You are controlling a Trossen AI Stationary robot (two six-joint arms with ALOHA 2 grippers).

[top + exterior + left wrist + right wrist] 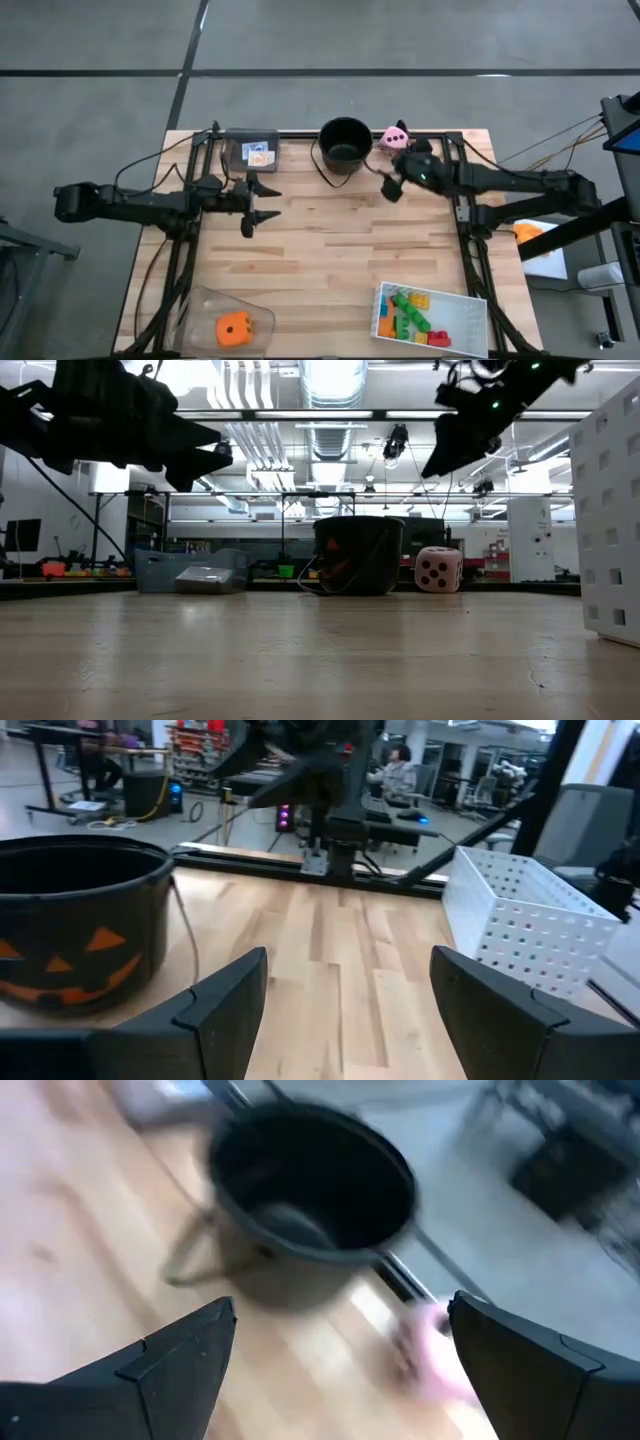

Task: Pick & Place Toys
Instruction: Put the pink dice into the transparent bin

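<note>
Toys lie in three places. A pink dotted die [395, 138] rests on the table just right of the black bucket [345, 145]. An orange die [232, 328] sits in a clear tray at the near left. Several coloured bricks [415, 312] fill a white tray [478, 300] at the near right, and small cards [258, 155] lie in a dark grey tray at the far edge. My left gripper [264, 201] hangs open above the table, left of centre, pointing level toward the right. My right gripper [390, 185] hovers open near the bucket and the pink die [435, 1350], slanting down.
The bucket [80, 930] has an orange pumpkin face and a wire handle lying on the table. The white perforated tray [530, 920] stands at the table's right. Bare wood lies between the two arms in the table's middle. Black frame rails run along both sides.
</note>
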